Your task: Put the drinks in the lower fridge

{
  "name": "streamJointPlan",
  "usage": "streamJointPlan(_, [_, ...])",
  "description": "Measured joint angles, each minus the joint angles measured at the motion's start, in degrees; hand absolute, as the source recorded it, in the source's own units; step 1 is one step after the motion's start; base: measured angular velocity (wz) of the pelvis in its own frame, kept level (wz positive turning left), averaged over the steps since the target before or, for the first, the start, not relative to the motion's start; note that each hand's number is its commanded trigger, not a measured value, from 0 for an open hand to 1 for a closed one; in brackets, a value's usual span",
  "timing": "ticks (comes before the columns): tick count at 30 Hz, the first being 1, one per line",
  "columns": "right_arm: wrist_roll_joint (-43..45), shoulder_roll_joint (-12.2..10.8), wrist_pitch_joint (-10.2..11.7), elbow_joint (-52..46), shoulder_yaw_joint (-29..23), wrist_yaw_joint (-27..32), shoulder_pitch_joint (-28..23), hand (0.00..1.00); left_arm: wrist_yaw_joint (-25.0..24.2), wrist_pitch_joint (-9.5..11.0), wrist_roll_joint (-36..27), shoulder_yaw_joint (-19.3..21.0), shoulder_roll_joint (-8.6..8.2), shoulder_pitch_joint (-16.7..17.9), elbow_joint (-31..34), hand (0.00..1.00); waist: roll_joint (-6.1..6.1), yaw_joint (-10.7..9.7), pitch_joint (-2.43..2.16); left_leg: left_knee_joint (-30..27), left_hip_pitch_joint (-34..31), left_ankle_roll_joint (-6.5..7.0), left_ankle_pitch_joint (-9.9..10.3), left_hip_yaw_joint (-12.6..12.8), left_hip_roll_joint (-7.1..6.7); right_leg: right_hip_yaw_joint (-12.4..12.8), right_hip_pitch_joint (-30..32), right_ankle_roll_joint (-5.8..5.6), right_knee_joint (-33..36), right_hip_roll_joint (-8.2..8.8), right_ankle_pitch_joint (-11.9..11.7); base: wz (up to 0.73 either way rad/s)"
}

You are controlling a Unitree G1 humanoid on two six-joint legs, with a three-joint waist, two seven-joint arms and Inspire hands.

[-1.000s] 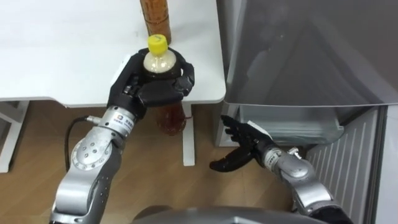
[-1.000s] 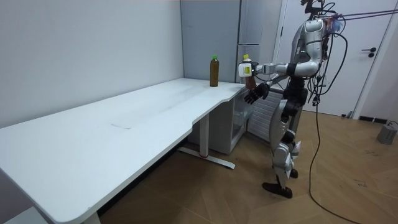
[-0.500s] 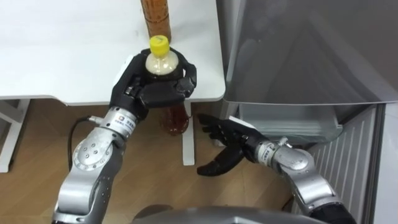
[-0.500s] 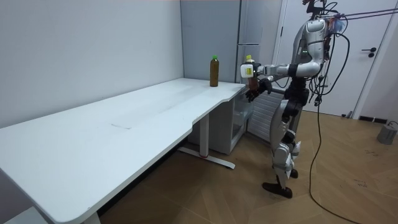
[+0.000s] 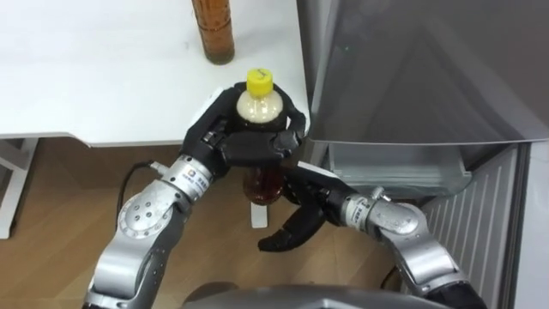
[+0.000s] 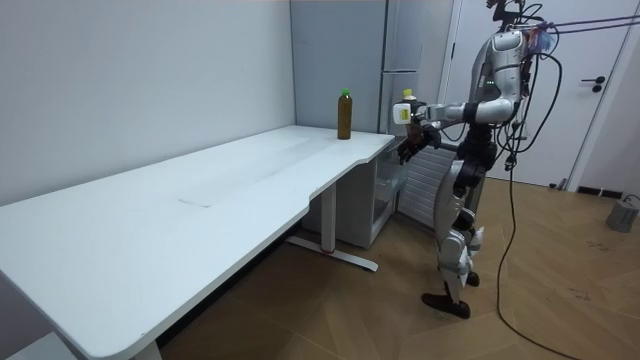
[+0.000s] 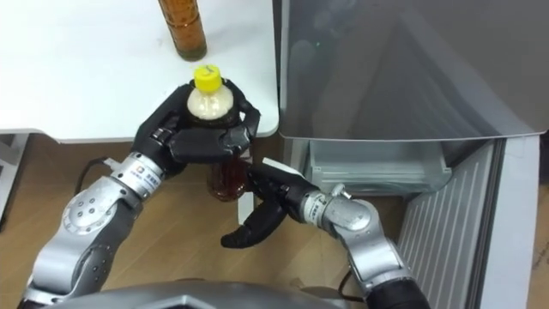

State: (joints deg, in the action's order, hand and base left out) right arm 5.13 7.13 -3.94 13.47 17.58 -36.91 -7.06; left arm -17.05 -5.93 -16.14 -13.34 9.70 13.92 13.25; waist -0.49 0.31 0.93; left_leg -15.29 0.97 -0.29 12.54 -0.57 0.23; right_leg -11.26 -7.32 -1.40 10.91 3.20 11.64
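Left robot hand [image 5: 249,148] is gripping yellow-capped clear plastic drink bottle [image 5: 257,103] just off white desk [image 5: 103,77] corner; right robot hand [image 5: 309,210] is hanging loose-fingered below desk edge. Room view is showing green-capped brown bottle [image 6: 344,113] on desk.

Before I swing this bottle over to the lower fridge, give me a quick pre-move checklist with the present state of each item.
1. Left robot hand curled round the yellow-capped bottle: ok.
2. Bottle upright, cap on: ok.
3. Bottle lifted off the table, at its corner: ok.
4. Right robot hand open, low beside the bottle's base: ok. Whether it touches the bottle: cannot tell.
5. Lower fridge open, with a clear bin showing: ok.
6. All drinks collected: not ok, the second bottle stands on the table.
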Motion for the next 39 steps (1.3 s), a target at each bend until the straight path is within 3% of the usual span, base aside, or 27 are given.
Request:
streamJointPlan(13, [-4.0, 0.5, 0.0, 0.1, 0.3, -0.3, 0.1, 0.0, -1.3, 0.0, 0.0, -3.7, 0.6, -0.4, 0.0, 1.0, 0.36, -0.2, -0.08, -0.9, -1.4, 0.02, 0.0, 0.2, 0.06, 0.1, 1.7, 0.02, 0.9, 0.09, 0.0, 0.01])
streamJointPlan(18, [-9.4, 0.8, -1.5, 0.1, 0.9, -0.3, 0.1, 0.0, -2.7, 0.0, 0.0, -4.3, 0.61, -0.4, -1.8, 1.0, 0.2, -0.2, -0.02, -1.3, -1.4, 0.04, 0.0, 0.8, 0.05, 0.3, 1.9, 0.01, 0.9, 0.26, 0.0, -0.02])
streamJointPlan(28, [-12.1, 0.5, -2.3, 0.1, 1.3, -0.4, 0.1, 0.0, -4.6, 0.0, 0.0, -5.1, 0.6, -0.6, -5.1, 1.0, 0.06, -0.6, 0.04, -1.3, -1.6, 0.09, 0.0, 1.1, 0.07, 0.3, 2.0, -0.01, 0.8, 0.28, 0.0, 0.0])
streamJointPlan(29, [-12.3, 0.5, -2.4, 0.1, 1.3, -0.4, 0.1, 0.03, -4.6, 0.0, 0.0, -5.1, 0.6, -0.6, -5.4, 1.0, 0.06, -0.7, 0.04, -1.3, -1.6, 0.09, 0.0, 1.1, 0.07, 0.3, 2.0, -0.01, 0.8, 0.28, 0.0, 0.0])
streamJointPlan(30, [-12.4, 0.5, -2.5, 0.1, 1.3, -0.4, 0.1, 0.22, -4.6, 0.0, 0.0, -5.1, 0.61, -0.6, -5.6, 1.0, 0.06, -0.8, 0.04, -1.3, -1.6, 0.1, 0.0, 1.1, 0.07, 0.3, 2.0, -0.01, 0.8, 0.27, 0.0, 0.0])
streamJointPlan(31, [-12.4, 0.5, -2.5, 0.1, 1.3, -0.4, 0.1, 0.77, -4.6, 0.0, 0.0, -5.2, 0.61, -0.6, -5.6, 1.0, 0.06, -0.8, 0.04, -1.3, -1.6, 0.1, 0.0, 1.1, 0.07, 0.3, 1.9, -0.01, 0.8, 0.27, 0.0, 0.0])
streamJointPlan(32, [-12.5, 0.5, -2.5, 0.1, 1.3, -0.4, 0.1, 0.92, -4.6, 0.0, 0.1, -5.5, 0.71, -0.6, -5.6, 1.0, 0.06, -1.1, 0.03, -1.3, -1.6, 0.1, 0.0, 1.1, 0.07, 0.3, 1.9, -0.01, 0.8, 0.28, 0.0, 0.0])
streamJointPlan(33, [-12.5, 0.5, -2.5, 0.1, 1.4, -0.4, 0.1, 1.0, -4.6, 0.0, 0.0, -5.6, 0.83, -0.6, -5.6, 1.0, 0.05, -1.3, 0.03, -1.3, -1.6, 0.1, 0.0, 1.1, 0.06, 0.3, 1.8, -0.01, 0.8, 0.28, 0.0, 0.0])
streamJointPlan(39, [-12.9, 0.6, -2.5, 0.4, 1.4, -0.8, 0.1, 1.0, -4.6, 0.0, 0.1, -6.0, 1.23, -0.6, -5.6, 1.0, 0.06, -1.6, 0.03, -1.3, -1.4, 0.1, 0.0, 1.1, 0.07, 0.3, 1.8, 0.0, 0.9, 0.27, 0.0, 0.0])
